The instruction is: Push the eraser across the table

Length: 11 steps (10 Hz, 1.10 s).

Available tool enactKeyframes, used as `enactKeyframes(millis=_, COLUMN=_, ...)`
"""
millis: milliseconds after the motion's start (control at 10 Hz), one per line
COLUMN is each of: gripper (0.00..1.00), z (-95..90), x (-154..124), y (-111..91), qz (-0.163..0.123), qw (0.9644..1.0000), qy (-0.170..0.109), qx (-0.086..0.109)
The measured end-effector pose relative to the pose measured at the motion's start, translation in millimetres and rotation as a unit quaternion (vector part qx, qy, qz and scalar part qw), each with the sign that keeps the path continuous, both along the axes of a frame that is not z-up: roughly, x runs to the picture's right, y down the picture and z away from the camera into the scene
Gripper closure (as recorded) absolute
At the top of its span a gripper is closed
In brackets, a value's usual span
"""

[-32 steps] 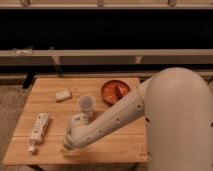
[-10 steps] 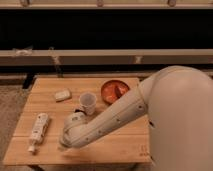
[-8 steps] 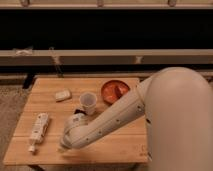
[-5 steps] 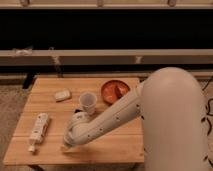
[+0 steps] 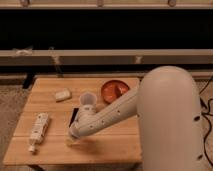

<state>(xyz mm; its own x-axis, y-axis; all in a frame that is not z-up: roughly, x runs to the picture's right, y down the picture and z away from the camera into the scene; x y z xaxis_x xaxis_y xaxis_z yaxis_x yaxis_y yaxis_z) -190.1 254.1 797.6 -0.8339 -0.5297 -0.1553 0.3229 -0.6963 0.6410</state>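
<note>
The eraser point(image 5: 74, 114) shows as a thin dark strip on the wooden table point(image 5: 115, 147), just left of my arm and below the cup; the arm hides most of it. My gripper point(image 5: 71, 141) is low over the table near the front edge, a little in front of the eraser and slightly left of it. The white arm runs from the right side of the view down to it, across the middle of the table.
A pale cup point(image 5: 88, 100) stands just behind the eraser. A small whitish block point(image 5: 63, 94) lies at the back left. A long white bottle point(image 5: 38, 129) lies at the front left. A red bowl point(image 5: 116, 90) sits at the back right.
The arm and gripper have shifted only slightly near the table's front. The cup has shifted slightly back and to the right; the other objects have not moved.
</note>
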Motion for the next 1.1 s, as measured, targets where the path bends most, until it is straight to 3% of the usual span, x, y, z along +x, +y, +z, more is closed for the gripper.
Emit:
enactKeyframes(millis=700, gripper=0.4, z=23.3, x=-13.2, y=-47.8, qz=-0.01, qw=0.9997, qy=0.008, qx=0.021)
enactKeyframes(millis=1100, gripper=0.4, z=51.9, x=-14.1, y=-66.8, qz=-0.024, qw=0.9991, qy=0.03, qx=0.019)
